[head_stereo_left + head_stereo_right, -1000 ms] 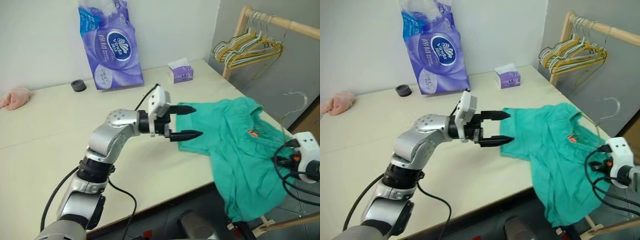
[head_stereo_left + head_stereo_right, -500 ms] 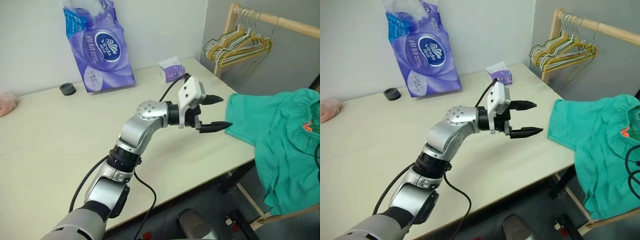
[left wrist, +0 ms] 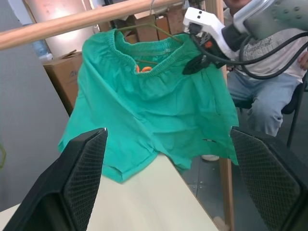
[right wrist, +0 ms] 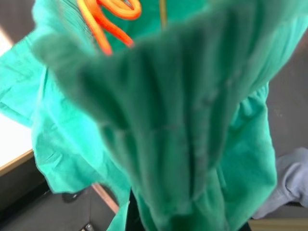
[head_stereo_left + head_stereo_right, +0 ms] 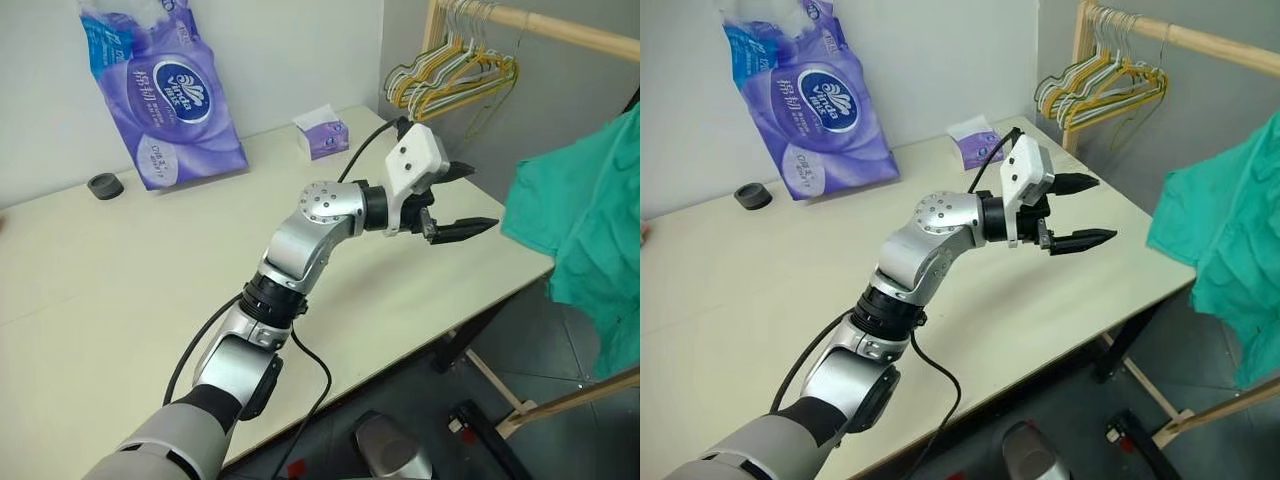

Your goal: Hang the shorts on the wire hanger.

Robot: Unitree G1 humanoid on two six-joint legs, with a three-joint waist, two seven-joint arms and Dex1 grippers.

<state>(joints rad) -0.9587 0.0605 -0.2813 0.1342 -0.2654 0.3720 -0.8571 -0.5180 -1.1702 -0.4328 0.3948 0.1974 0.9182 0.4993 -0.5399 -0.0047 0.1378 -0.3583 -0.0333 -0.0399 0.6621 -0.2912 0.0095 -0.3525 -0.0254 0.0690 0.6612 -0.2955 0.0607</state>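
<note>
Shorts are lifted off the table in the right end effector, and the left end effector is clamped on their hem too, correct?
Not quite. The shorts are lifted in the right end effector, but the left end effector is open and holding nothing, short of the fabric. The left eye view shows the gap.

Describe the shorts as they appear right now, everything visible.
The shorts are teal-green soft fabric with a gathered elastic waistband and an orange drawstring inside. They hang in the air past the table's edge, waistband up, legs drooping. The right gripper pinches the waistband; a thin wire hanger runs through the top.
</note>
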